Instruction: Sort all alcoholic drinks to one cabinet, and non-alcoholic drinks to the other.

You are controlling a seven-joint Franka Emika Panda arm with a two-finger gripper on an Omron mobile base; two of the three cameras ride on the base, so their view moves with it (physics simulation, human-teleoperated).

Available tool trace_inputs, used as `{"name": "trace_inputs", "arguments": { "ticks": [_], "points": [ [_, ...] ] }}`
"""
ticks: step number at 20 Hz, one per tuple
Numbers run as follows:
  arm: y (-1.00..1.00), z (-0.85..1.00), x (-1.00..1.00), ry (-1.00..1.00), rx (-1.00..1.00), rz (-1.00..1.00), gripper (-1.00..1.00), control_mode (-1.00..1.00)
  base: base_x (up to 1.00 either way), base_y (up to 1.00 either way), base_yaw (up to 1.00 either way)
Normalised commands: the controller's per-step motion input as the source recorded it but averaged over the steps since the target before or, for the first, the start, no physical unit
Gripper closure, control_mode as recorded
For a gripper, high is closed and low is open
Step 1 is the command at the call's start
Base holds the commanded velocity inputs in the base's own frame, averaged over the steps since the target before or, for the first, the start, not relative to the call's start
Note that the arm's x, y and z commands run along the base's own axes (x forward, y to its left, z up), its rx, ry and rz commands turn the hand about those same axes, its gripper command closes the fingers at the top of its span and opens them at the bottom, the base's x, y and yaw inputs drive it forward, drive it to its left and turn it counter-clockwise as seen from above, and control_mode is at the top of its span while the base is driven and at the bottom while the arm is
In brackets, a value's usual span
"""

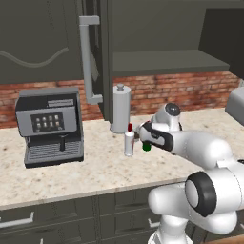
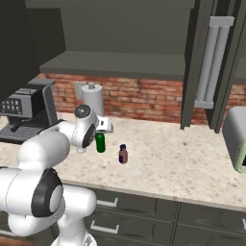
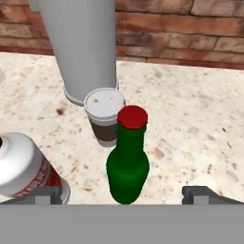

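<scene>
Four drinks on the speckled counter [image 1: 95, 167] — green bottle [image 3: 127, 167] with red cap upright between the spread fingers of the gripper [image 3: 128, 194], untouched; white bottle [image 3: 24, 167] just left; coffee cup [image 3: 105, 116] behind, against the grey canister [image 3: 83, 47]; purple bottle [image 2: 123, 154] to the right. Cabinet door [image 1: 90, 57] open above.

The arm reaches forward and low, forearm near level and wrist bent so the hand points ahead. The gripper [image 3: 126, 193] has its jaws spread wide, one fingertip [image 3: 47, 196] low on the left of the hand view and the other low on the right. Nothing is clamped between the fingers.
</scene>
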Motion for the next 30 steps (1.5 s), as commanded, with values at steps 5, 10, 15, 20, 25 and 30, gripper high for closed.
{"name": "trace_inputs", "arguments": {
  "ticks": [5, 10, 15, 20, 25, 30],
  "points": [
    [-0.04, -0.07, 0.19, 0.0, 0.0, 0.0, -1.0, -1.0, 0.0, 0.0, 0.0],
    [-0.03, -0.14, 0.13, 0.0, 0.0, 0.0, -1.0, -1.0, 0.0, 0.0, 0.0],
    [0.0, -0.15, 0.11, -0.01, 0.0, 0.0, -1.0, -1.0, 0.0, 0.0, 0.0],
    [0.0, -0.07, 0.1, 0.0, 0.0, 0.0, -1.0, -1.0, 0.0, 0.0, 0.0],
    [0.0, -0.06, 0.1, 0.0, 0.0, 0.0, -1.0, -1.0, 0.0, 0.0, 0.0],
    [0.0, -0.05, 0.08, 0.0, 0.0, 0.0, -1.0, -1.0, 0.0, 0.0, 0.0]
  ]
}}
